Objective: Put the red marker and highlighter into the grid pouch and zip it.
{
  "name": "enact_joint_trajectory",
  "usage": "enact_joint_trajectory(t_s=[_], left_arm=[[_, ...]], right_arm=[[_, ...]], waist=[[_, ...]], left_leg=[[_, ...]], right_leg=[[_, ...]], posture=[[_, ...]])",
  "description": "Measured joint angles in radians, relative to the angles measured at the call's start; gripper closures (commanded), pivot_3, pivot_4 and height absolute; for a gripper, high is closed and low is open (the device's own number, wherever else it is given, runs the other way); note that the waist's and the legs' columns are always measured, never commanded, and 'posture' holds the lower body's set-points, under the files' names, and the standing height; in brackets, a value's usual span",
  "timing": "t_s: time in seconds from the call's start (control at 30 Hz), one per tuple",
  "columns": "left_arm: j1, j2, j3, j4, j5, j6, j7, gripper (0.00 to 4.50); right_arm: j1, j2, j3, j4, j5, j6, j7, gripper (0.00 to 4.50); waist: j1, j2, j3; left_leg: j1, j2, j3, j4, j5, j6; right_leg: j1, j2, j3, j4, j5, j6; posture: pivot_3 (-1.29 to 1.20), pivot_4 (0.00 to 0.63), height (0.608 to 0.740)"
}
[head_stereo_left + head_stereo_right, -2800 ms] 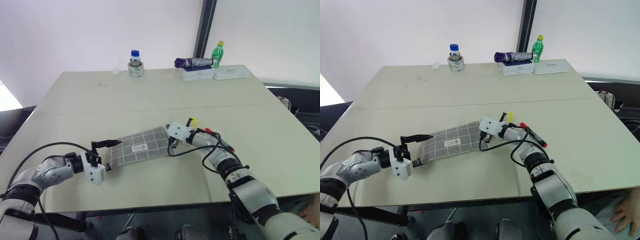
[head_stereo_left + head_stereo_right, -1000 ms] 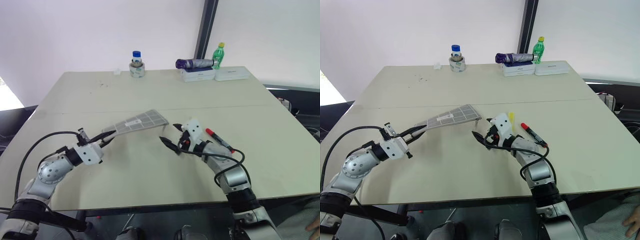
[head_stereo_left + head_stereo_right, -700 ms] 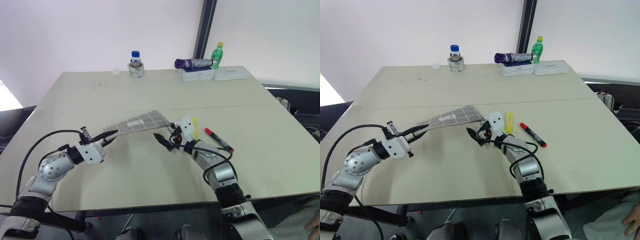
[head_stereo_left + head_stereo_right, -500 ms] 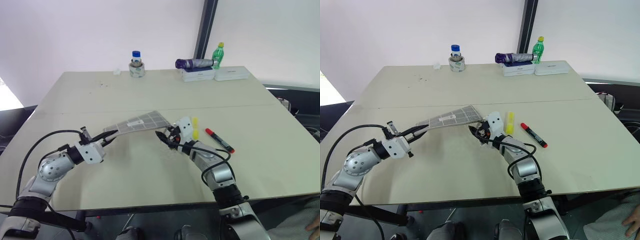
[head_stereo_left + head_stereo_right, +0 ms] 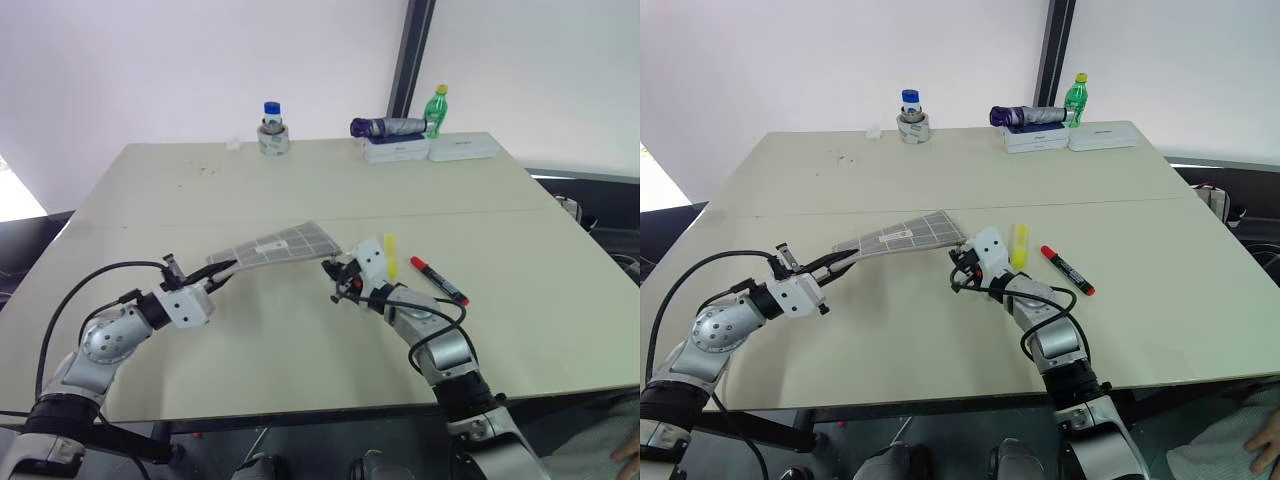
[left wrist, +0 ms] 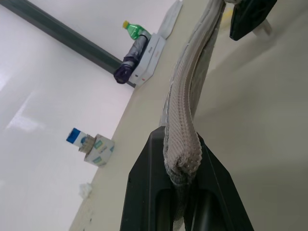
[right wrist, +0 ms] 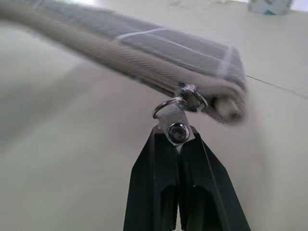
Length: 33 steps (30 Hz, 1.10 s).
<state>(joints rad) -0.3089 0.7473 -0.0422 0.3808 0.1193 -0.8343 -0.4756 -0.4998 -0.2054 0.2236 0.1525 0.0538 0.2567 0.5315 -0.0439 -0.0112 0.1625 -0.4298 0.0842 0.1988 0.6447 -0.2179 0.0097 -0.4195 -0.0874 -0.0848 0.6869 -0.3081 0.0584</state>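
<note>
The grid pouch (image 5: 276, 243) hangs flat above the table, with my left gripper (image 5: 222, 270) shut on its left end. In the left wrist view the pouch's edge (image 6: 186, 110) runs away from the fingers (image 6: 147, 192) clamped on it. My right gripper (image 5: 958, 264) is at the pouch's right corner, shut on the metal zipper pull (image 7: 176, 129). The yellow highlighter (image 5: 390, 256) lies on the table just right of that gripper. Further right, the red marker (image 5: 438, 281) lies at a slant.
Along the far edge of the table (image 5: 180, 200) stand a blue-capped bottle in a tape roll (image 5: 271, 128), a purple folded umbrella (image 5: 386, 127) on white boxes (image 5: 460, 147) and a green bottle (image 5: 436, 104). A person's hand (image 5: 1265, 432) shows at the lower right.
My right gripper stood open near the pouch's right corner a second ago. It has since shut on the zipper pull. The left gripper has kept holding the pouch in place.
</note>
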Motion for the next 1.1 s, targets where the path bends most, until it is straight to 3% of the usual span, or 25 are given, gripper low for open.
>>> enact_joint_trajectory(t_s=[0.3, 0.6, 0.83, 1.1], left_arm=[[0.048, -0.025, -0.018, -0.003, 0.13, -0.014, 0.054, 4.5], [0.073, -0.078, -0.02, -0.032, 0.202, 0.051, 0.122, 4.5], [0.08, -0.106, -0.016, -0.07, 0.202, 0.113, 0.144, 4.5], [0.124, -0.089, 0.019, -0.13, 0.161, 0.096, 0.15, 4.5]], right_arm=[[-0.061, 0.058, 0.094, -0.009, -0.074, 0.001, 0.009, 4.48], [-0.144, 0.07, 0.24, 0.078, -0.165, -0.141, 0.111, 4.48], [-0.172, 0.08, 0.274, 0.156, -0.229, -0.201, 0.144, 4.48], [-0.178, 0.1, 0.214, 0.218, -0.214, -0.197, 0.14, 4.48]], waist=[[-0.001, 0.0, 0.0], [-0.001, 0.0, 0.0], [-0.001, 0.0, 0.0], [-0.001, 0.0, 0.0]], left_leg=[[-0.002, 0.0, 0.0, 0.0, 0.0, 0.0], [-0.003, 0.0, 0.0, 0.0, 0.0, 0.0], [-0.004, 0.0, 0.0, 0.001, 0.0, 0.0], [-0.004, 0.001, 0.0, 0.0, 0.0, 0.0]], right_leg=[[-0.002, 0.0, 0.0, 0.0, 0.0, 0.0], [-0.004, 0.0, -0.001, 0.0, 0.0, 0.0], [-0.004, 0.0, -0.001, 0.0, 0.0, 0.0], [-0.004, 0.0, -0.001, 0.0, 0.0, 0.0]], posture=[[0.0, 0.15, 0.738], [0.0, 0.15, 0.738], [0.0, 0.15, 0.738], [0.0, 0.15, 0.738]])
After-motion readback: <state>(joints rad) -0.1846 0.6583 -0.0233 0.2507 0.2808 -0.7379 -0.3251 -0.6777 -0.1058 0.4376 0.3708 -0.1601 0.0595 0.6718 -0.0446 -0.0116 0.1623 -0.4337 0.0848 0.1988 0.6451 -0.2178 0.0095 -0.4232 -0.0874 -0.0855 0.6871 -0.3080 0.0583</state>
